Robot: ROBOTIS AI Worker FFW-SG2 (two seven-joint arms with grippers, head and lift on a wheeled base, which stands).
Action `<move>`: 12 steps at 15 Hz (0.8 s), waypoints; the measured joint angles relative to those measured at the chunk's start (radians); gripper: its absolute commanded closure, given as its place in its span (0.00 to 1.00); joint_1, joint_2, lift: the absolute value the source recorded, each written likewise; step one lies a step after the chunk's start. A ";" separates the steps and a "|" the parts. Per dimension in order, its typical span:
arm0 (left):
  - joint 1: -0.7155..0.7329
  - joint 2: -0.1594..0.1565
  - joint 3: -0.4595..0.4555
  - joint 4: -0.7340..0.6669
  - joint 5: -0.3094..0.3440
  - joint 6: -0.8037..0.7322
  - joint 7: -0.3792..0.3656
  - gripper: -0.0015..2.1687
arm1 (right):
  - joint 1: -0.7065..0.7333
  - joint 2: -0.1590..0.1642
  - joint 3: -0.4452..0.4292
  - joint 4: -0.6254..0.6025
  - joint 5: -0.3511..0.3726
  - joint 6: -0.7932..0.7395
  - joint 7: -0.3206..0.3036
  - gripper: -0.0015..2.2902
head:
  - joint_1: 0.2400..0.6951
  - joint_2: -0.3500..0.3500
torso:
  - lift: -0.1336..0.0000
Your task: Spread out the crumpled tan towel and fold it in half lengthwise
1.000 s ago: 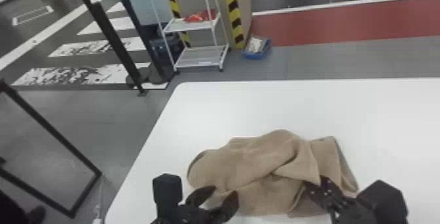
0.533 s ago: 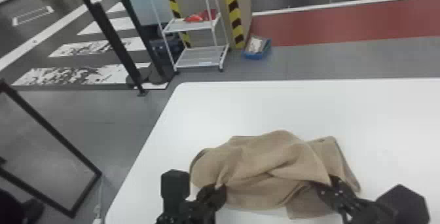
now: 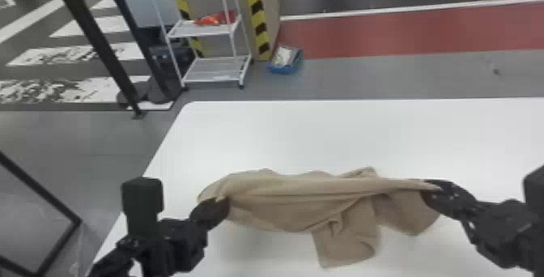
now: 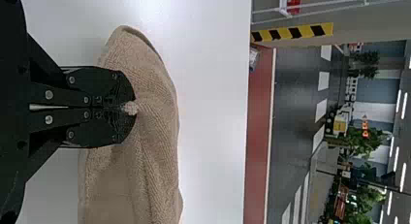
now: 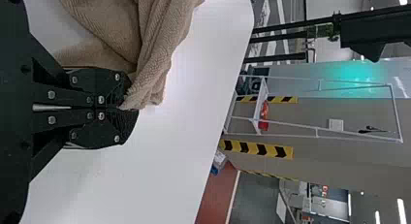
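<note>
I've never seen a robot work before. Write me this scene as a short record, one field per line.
Item: tan towel, creased, drawn out between both arms
Surface: white table
Left gripper: jaws shut on a pinch of cloth
Right gripper: jaws shut on cloth at the towel's other end
Loose cloth: folds drooping between them, towards the robot
Stage: not yet spread flat or folded
Background: white rack, blue container on the floor

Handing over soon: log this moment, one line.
left end effector: gripping towel | right end effector: gripping towel | towel: strung between, not flat
</note>
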 measured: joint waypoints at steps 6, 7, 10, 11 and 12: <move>-0.111 0.002 0.023 -0.026 -0.020 0.124 -0.243 0.58 | -0.124 -0.022 -0.016 -0.066 0.142 0.055 0.258 0.74 | 1.00 0.69 | 0.07; -0.122 0.003 0.025 -0.049 -0.023 0.142 -0.267 0.58 | -0.136 -0.023 -0.031 -0.097 0.123 0.087 0.258 0.73 | 1.00 0.67 | 0.07; -0.150 0.003 0.057 -0.137 -0.015 0.247 -0.332 0.58 | -0.160 -0.024 -0.098 -0.167 0.031 0.185 0.280 0.74 | 1.00 0.62 | 0.07; -0.159 0.002 0.067 -0.175 -0.012 0.282 -0.342 0.58 | -0.164 -0.024 -0.121 -0.191 0.000 0.211 0.280 0.73 | 1.00 0.61 | 0.07; -0.171 0.002 0.075 -0.213 -0.009 0.326 -0.359 0.58 | -0.169 -0.023 -0.147 -0.216 -0.031 0.236 0.280 0.73 | 1.00 0.60 | 0.07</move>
